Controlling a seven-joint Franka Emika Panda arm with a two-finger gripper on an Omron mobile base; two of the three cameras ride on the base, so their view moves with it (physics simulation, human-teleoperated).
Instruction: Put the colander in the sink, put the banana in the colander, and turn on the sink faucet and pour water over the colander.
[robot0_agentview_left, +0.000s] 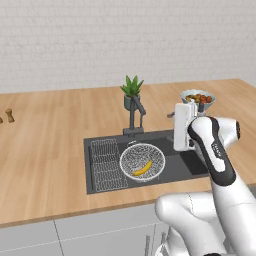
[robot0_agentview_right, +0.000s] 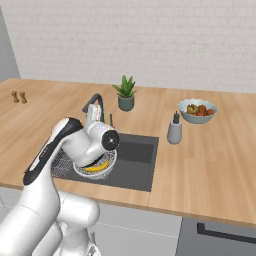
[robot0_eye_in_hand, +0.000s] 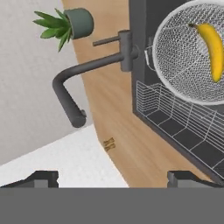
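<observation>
Now banana (robot0_eye_in_hand: 211, 50) in colander (robot0_eye_in_hand: 183, 70) in sink (robot0_agentview_left: 197, 162), jaws wide open, empty, apart beside faucet (robot0_eye_in_hand: 87, 72)

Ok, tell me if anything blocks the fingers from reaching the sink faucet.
Nothing visible does. The open gripper has a clear line to the sink faucet. The colander with the banana sits off to one side in the sink.

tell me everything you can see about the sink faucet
The sink faucet is dark grey, matte metal by its look: a square base on the dark back rim of the sink, an upright post, a thin side lever and an angled spout with a bent-down tip. It stands before the potted plant. No water shows running. Nothing touches it.
</observation>
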